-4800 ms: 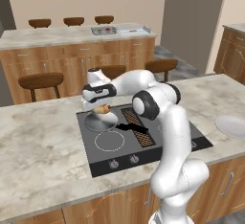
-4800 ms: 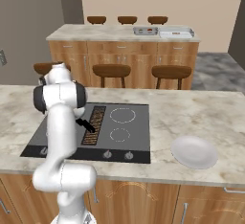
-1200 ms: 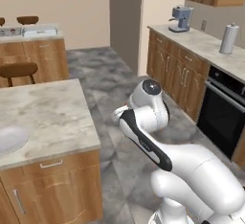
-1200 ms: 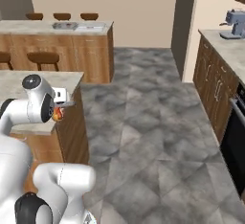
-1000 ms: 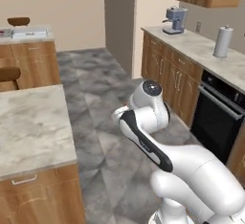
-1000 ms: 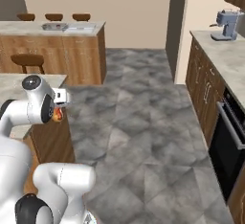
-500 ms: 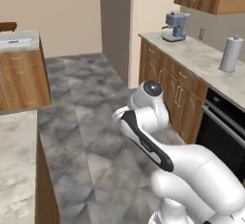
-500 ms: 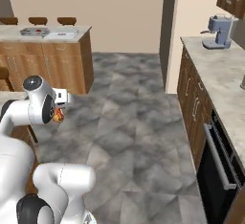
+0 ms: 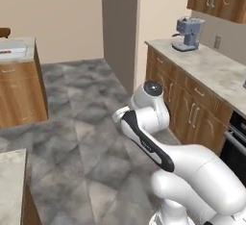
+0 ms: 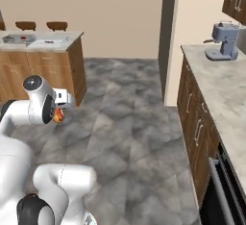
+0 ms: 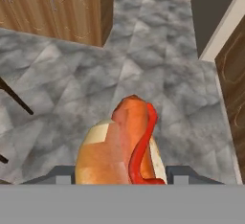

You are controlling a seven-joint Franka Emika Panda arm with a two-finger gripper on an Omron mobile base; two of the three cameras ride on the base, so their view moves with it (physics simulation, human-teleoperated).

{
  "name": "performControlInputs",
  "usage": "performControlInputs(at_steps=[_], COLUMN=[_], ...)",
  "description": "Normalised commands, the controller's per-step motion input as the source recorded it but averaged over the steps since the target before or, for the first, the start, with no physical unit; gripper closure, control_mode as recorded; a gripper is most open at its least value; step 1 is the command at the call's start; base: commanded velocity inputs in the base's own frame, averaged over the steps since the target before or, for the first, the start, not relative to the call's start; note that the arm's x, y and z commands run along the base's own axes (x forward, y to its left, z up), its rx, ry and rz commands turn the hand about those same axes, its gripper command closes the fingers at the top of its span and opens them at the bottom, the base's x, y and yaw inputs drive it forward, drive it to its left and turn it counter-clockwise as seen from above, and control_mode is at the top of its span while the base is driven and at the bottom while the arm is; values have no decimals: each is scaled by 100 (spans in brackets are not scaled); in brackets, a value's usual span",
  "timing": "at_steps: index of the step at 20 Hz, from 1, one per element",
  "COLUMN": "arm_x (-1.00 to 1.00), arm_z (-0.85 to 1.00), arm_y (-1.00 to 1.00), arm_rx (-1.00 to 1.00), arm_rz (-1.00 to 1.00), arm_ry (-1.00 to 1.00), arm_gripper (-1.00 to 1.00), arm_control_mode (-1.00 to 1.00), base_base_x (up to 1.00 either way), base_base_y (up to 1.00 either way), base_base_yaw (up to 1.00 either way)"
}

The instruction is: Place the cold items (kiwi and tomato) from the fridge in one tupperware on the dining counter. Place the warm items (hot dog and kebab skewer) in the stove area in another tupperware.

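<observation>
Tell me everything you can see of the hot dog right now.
The hot dog is a reddish-orange sausage in a tan bun, with a red sauce stripe running along its top. In the hand view it sits between the fingers of the hand, its far end pointing out over the grey stone floor, clear of any counter. In the right base view it shows as a small orange patch at the hand, tucked close to the arm.
</observation>
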Motion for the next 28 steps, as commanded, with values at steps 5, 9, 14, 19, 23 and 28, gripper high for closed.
performControlInputs(at_steps=[5,9,14,19,23,28], arm_x=[0,0,0,0,0,0], arm_z=[0,0,0,0,0,0], arm_y=[0,0,0,0,0,0], arm_rx=[0,0,0,0,0,0], arm_rz=[0,0,0,0,0,0], arm_ry=[0,0,0,0,0,0], arm_gripper=[100,100,100,100,100,100], arm_control_mode=[100,100,100,100,100,100], base_base_x=[100,100,100,100,100,100], base_base_y=[-1,0,17,34,36,46], base_base_yaw=[0,0,7,25,27,25])
